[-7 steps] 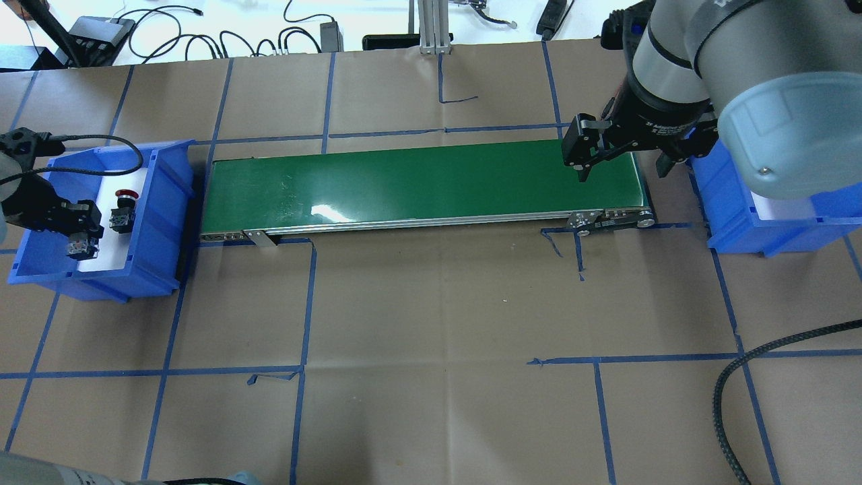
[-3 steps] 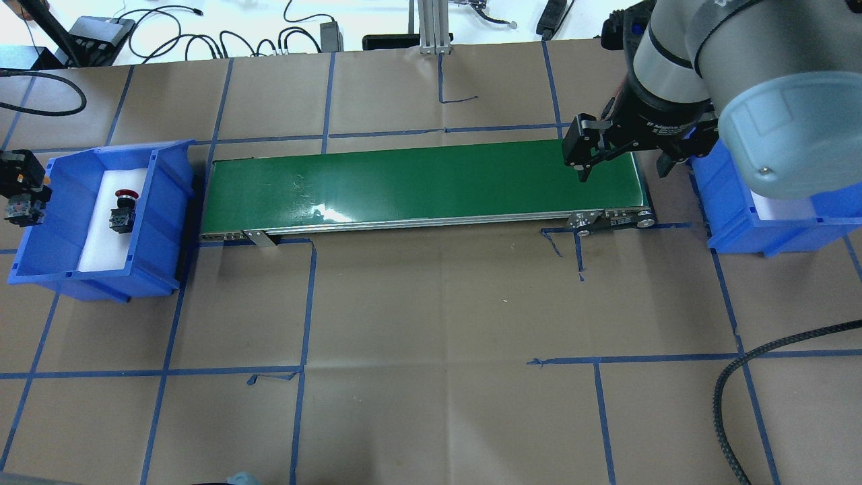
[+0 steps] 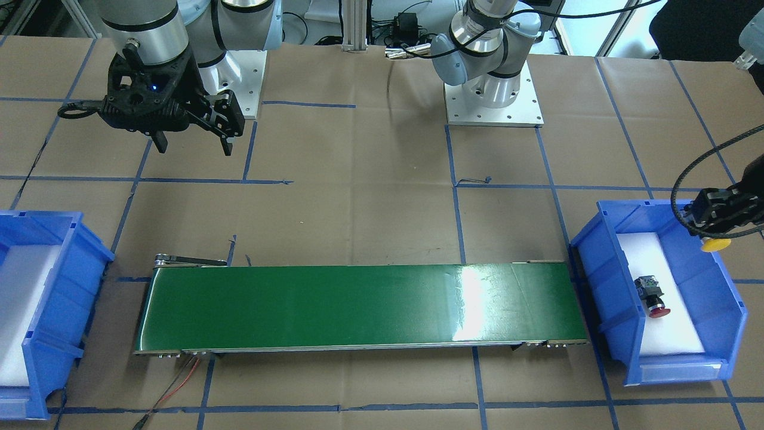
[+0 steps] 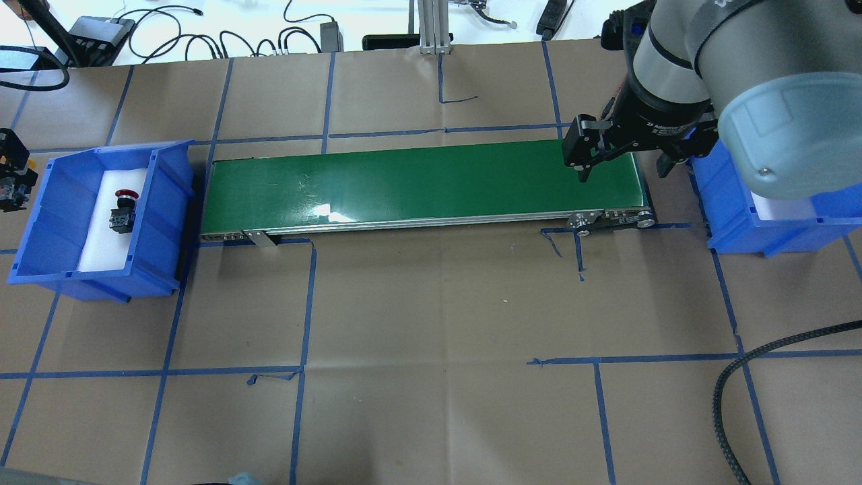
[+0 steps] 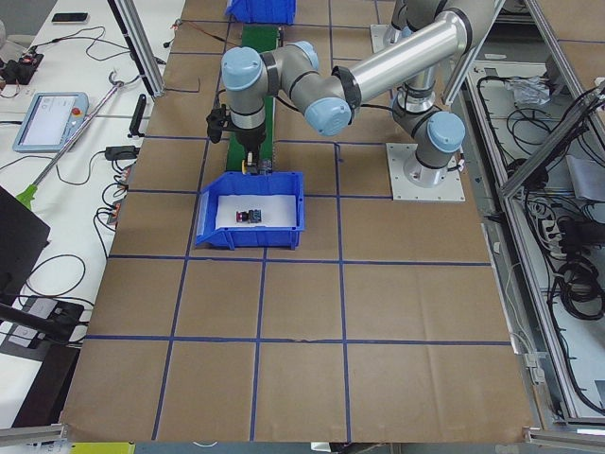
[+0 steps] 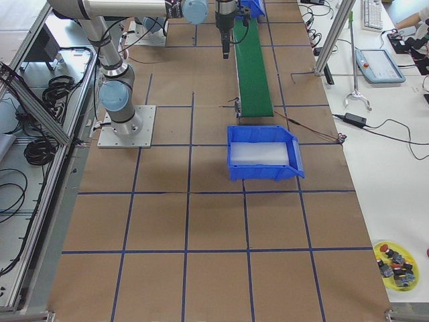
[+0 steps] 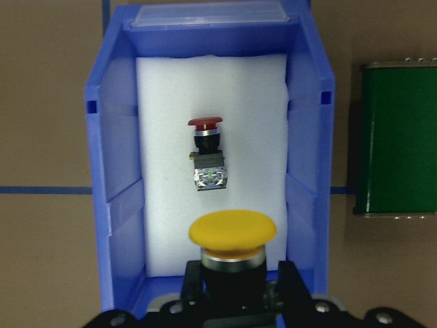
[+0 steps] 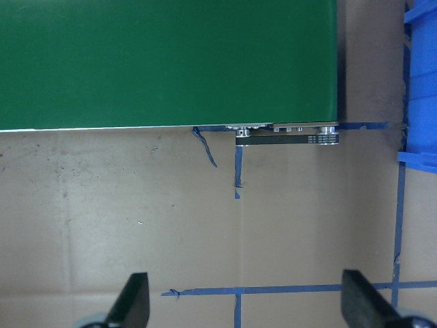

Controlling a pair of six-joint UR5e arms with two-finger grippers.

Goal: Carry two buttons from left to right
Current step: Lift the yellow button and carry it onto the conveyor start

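Your left gripper (image 7: 235, 277) is clamped on the yellow mushroom-cap button (image 7: 232, 230), gripping the black body under the cap. It is raised by the blue bin (image 7: 113, 171) at the left end of the green conveyor belt (image 4: 424, 185). The red button (image 7: 207, 147) lies on its side on that bin's white foam.

Carry the yellow one over the bin wall nearest the belt, then set it down low on the belt's middle line (if dropped, the round cap may roll).

The right gripper (image 4: 623, 168) hangs spread wide and empty over bare table beside the belt's right end.

The left wrist view shows the grasp. The overhead view cuts that gripper off at the frame's edge, and the front-facing view shows the cap clear of the foam.
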